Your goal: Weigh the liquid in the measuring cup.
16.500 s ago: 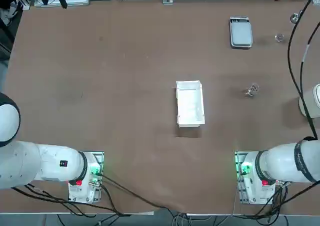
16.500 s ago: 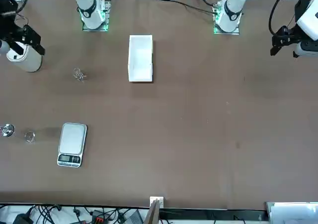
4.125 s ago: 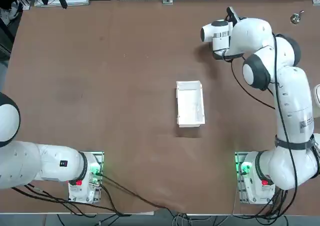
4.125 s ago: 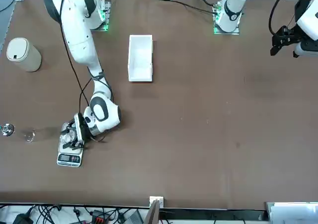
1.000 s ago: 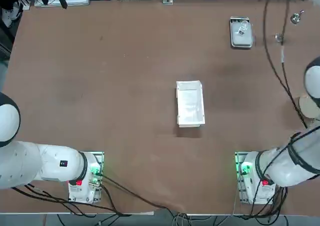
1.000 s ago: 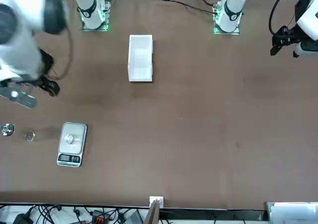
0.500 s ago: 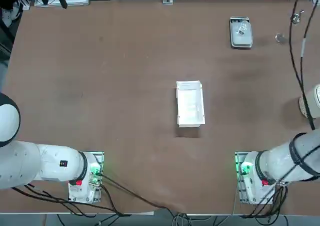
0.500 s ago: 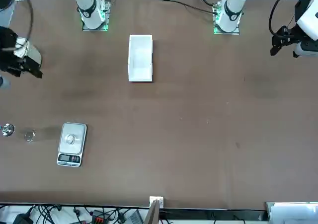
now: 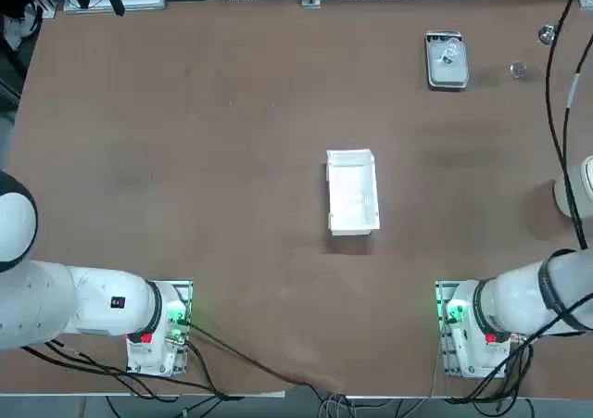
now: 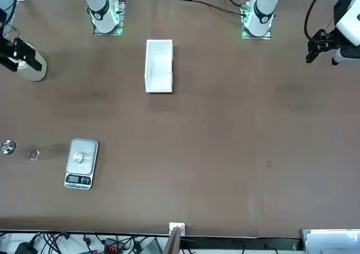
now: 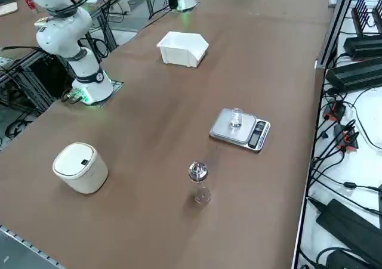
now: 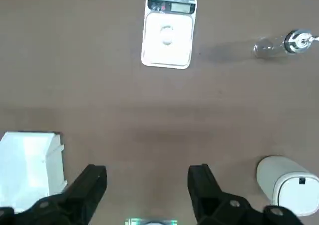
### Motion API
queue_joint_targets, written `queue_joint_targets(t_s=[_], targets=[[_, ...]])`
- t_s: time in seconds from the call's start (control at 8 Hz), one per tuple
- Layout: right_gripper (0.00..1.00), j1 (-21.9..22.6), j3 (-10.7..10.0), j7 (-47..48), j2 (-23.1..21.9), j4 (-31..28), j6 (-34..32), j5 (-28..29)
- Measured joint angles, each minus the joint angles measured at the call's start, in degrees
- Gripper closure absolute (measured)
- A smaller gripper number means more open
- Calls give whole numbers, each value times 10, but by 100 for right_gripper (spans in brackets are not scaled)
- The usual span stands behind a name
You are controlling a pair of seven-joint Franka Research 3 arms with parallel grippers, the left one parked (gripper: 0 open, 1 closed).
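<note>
The measuring cup (image 9: 448, 55) (image 10: 79, 158) (image 11: 236, 118) (image 12: 167, 34), tiny and clear, stands upright on the pan of the grey scale (image 9: 447, 75) (image 10: 79, 180) (image 11: 258, 134) (image 12: 167, 56) at the far right of the table. My right gripper (image 12: 148, 172) (image 10: 21, 61) hangs high above the table, well back from the scale and near the white canister. Its jaws are open with nothing between them. The top view does not show the gripper.
A white rectangular tray (image 9: 352, 191) (image 10: 159, 65) (image 11: 182, 47) sits mid-table. A white lidded canister (image 9: 579, 188) (image 11: 80, 167) (image 12: 286, 185) stands at the right edge. Beside the scale stands a clear glass bottle with a shiny metal top.
My right arm has swung away from the scale area, back toward the canister and its base. The cup stays on the scale.
</note>
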Motion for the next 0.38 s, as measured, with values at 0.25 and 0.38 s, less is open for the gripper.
queue_joint_targets(t_s=[0.25,0.38], targets=[[0,-7,7,-1,-45,-45,4,0],[0,-7,13,-1,-59,-55,5,0]])
